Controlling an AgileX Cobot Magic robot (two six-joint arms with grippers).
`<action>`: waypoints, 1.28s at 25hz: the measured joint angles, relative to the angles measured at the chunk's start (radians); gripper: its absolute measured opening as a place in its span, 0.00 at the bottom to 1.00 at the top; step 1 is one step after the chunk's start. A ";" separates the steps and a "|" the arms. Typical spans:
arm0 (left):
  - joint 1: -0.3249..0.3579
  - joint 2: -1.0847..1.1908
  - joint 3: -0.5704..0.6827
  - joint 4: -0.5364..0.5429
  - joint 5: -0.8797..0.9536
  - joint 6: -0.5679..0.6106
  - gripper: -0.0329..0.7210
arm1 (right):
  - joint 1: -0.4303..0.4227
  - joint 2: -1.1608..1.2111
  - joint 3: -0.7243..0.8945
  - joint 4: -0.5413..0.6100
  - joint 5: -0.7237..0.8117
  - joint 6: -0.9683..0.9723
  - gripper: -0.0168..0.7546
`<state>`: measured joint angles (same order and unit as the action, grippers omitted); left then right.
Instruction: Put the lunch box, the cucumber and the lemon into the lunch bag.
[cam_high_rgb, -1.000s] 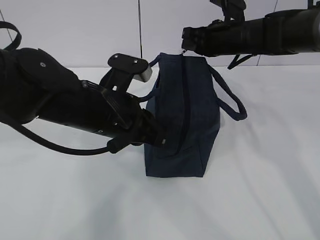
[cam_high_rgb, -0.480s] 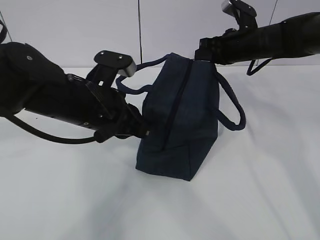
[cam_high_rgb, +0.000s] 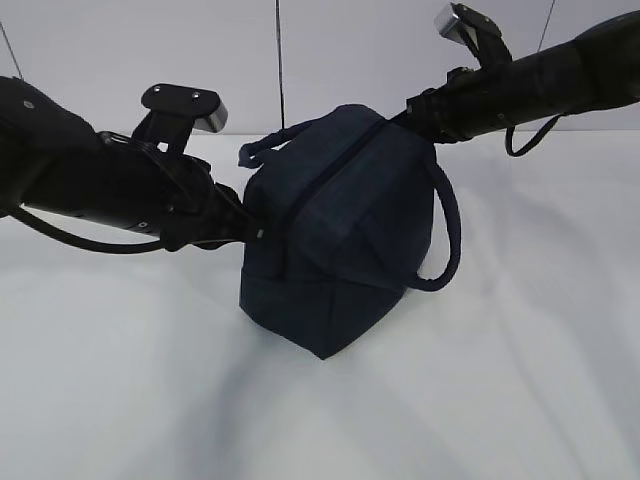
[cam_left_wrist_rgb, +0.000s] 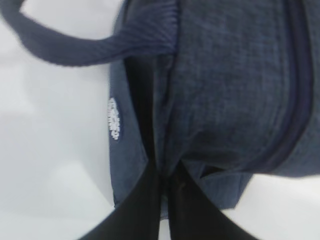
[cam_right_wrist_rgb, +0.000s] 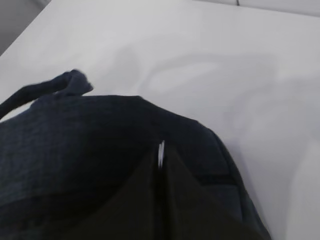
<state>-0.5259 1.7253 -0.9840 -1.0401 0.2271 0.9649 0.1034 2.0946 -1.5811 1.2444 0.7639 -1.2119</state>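
Navy fabric, the bag (cam_high_rgb: 335, 250) sits tilted on the white surface (cam_high_rgb: 500, 400), one bottom corner down, its zipper line running up the near face. The left tool (cam_left_wrist_rgb: 165, 175) is closed, pinching the bag's fabric at its left side near the white logo (cam_left_wrist_rgb: 114, 118). The right tool (cam_right_wrist_rgb: 161, 165) is closed at the bag's top right end, on something small and metallic. One handle (cam_high_rgb: 445, 235) hangs at the right.

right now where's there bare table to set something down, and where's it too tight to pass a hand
Bare table lies in front of the lunch bag and off to its right, past the hanging handle. It is crowded at the bag's left end by the left gripper and at its top right by the right gripper.
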 joint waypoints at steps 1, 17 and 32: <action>0.001 0.000 0.002 -0.002 -0.023 0.000 0.03 | -0.001 -0.007 0.000 -0.025 0.024 0.002 0.02; 0.002 0.015 0.006 -0.049 -0.460 0.005 0.03 | -0.010 -0.088 0.000 -0.196 0.133 0.236 0.02; 0.004 0.015 0.006 -0.054 -0.462 0.005 0.03 | -0.012 -0.055 0.000 -0.203 0.009 0.496 0.02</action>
<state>-0.5223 1.7399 -0.9778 -1.0946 -0.2351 0.9694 0.0913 2.0397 -1.5811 1.0416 0.7729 -0.7163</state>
